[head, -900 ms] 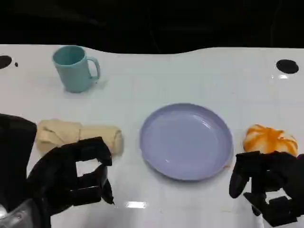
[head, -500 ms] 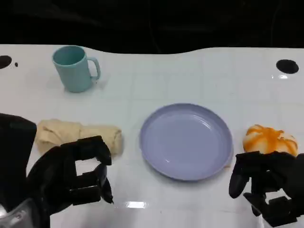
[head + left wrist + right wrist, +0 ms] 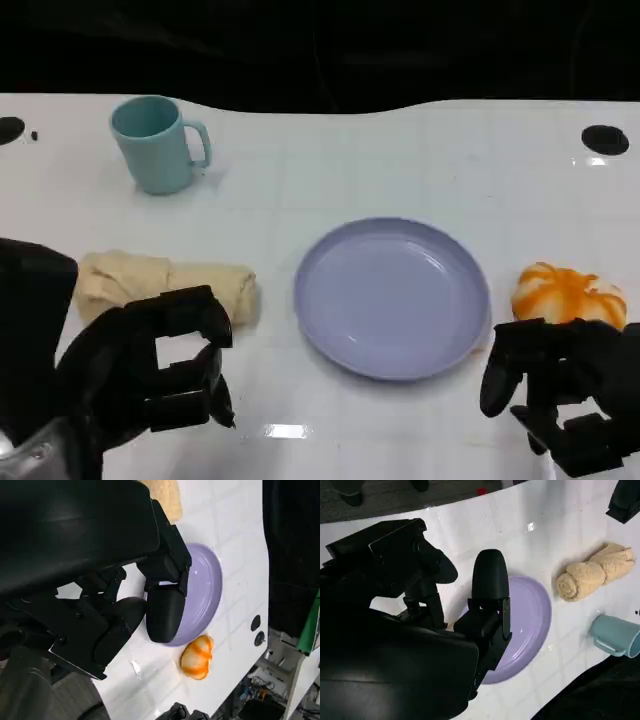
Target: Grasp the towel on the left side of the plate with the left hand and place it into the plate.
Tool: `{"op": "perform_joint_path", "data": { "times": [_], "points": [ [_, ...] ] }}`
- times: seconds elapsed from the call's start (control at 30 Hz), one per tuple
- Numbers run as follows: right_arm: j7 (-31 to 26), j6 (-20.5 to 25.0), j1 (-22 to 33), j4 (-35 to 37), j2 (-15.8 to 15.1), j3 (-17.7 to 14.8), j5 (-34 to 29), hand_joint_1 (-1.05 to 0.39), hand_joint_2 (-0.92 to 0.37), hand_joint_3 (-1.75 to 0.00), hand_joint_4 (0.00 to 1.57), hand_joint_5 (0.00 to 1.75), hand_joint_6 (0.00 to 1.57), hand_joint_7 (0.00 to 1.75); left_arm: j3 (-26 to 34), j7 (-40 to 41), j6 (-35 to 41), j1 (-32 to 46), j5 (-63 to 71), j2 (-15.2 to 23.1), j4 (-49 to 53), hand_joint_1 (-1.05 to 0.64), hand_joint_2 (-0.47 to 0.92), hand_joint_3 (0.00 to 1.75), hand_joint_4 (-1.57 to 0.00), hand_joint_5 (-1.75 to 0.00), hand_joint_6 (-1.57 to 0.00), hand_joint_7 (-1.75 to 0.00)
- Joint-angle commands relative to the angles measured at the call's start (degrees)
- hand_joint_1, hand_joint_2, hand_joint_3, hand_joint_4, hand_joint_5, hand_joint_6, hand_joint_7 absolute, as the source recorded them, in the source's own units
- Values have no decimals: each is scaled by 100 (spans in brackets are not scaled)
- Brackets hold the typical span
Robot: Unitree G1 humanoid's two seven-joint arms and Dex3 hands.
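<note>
Nothing really done yet: towel (image 3: 167, 285) is lying rolled on the tabletop (image 3: 400, 160), left of the plate (image 3: 392, 297), which has nothing in it. Left hand (image 3: 150, 370) hovers just in front, fingers closed, holding nothing. Grab, lift and drop all remain.

Bright overhead light, sharp glare spots on the glossy table (image 3: 400, 160), dark background.
</note>
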Motion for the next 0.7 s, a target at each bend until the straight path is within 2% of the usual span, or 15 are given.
{"op": "perform_joint_path", "data": {
  "times": [0.03, 0.17, 0.3, 0.33, 0.37, 0.43, 0.5, 0.57, 0.67, 0.7],
  "points": [
    [-52, 56, -25, -70, -10, -20, -32, 6, -62, -101, 69, 168, 67, 145, 25, -85, -200, 5, 49, 93, 66, -6, 52, 138, -83, -175, -71, -175],
    [-75, 27, -30, -60, -13, 21, -59, 6, -62, -100, 69, 167, 67, 144, 98, -87, -311, 51, 2, 40, 58, -7, 53, 136, -80, -175, -68, -172],
    [-74, 31, -46, -67, 6, 48, -47, 6, -63, -100, 68, 166, 67, 143, 67, -118, -652, 124, 141, 92, 81, -8, 61, 121, -72, -170, -68, -149],
    [-80, 24, -50, -68, 7, 58, -56, 6, -63, -99, 69, 167, 67, 143, 28, -44, -727, 130, 249, 101, 50, -8, 59, 119, -71, -161, -68, -136],
    [-87, 26, -54, -70, 9, 65, -62, 6, -63, -99, 69, 167, 67, 144, -17, 9, -841, 138, 366, 107, 30, -9, 57, 114, -70, -146, -69, -115],
    [-94, 41, -60, -74, 13, 75, -66, 5, -63, -99, 69, 167, 67, 144, -173, -35, -1236, 165, 697, 194, 52, -11, 57, 105, -66, -129, -69, -89],
    [-101, 76, -65, -92, 13, 88, -70, 5, -63, -99, 70, 167, 68, 144, -453, -109, -1867, 207, 1264, 386, 131, -18, 62, 88, -62, -111, -71, -58],
    [-105, 119, -65, -113, 16, 91, -65, 4, -63, -99, 70, 167, 68, 144, -643, -119, -2302, 224, 1697, 521, 188, -22, 70, 71, -56, -95, -70, -34],
    [-99, 104, -65, -121, 16, 73, -48, 5, -63, -99, 69, 167, 67, 143, -790, -238, -2800, 180, 2146, 756, 268, -24, 88, 37, -47, -78, -67, -12],
    [-101, 84, -67, -110, 16, 63, -47, 5, -63, -99, 69, 167, 67, 143, -841, -287, -2917, 116, 2309, 879, 285, -25, 90, 33, -45, -75, -65, -9]
  ]
}}
